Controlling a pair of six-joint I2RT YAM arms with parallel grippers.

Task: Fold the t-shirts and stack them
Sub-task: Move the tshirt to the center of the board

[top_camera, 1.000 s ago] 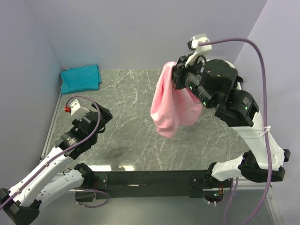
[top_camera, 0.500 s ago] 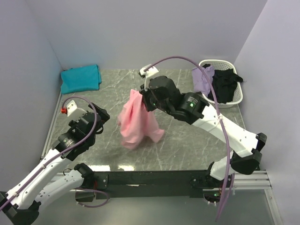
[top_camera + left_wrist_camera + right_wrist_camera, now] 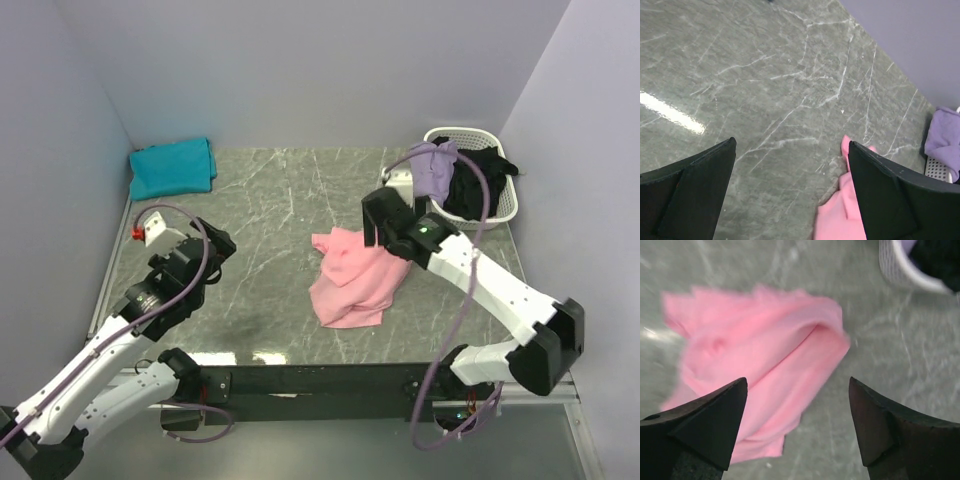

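Jaws on both arms stand released, with nothing between them. From above, the left gripper (image 3: 220,243) hovers over the bare grey marbled tabletop (image 3: 270,200) at the left, well apart from any cloth. The right gripper (image 3: 374,224) hangs at the upper right edge of the light pink cloth t-shirt (image 3: 352,285), which lies crumpled in a loose heap mid-table. A folded teal cloth t-shirt (image 3: 172,167) sits in the far left corner. In the far right corner, a white perforated plastic basket (image 3: 508,205) holds a lavender cloth t-shirt (image 3: 433,168), draped over its left rim, and a black cloth t-shirt (image 3: 482,185).

The left wrist view has its two dark fingers (image 3: 695,185) spread wide over the marble, with the pink heap's edge beside the right one.

The right wrist view has both dark fingers (image 3: 710,420) parted above the pink shirt, which lies rumpled and flat on the table, blurred; the basket's rim shows at the upper right.
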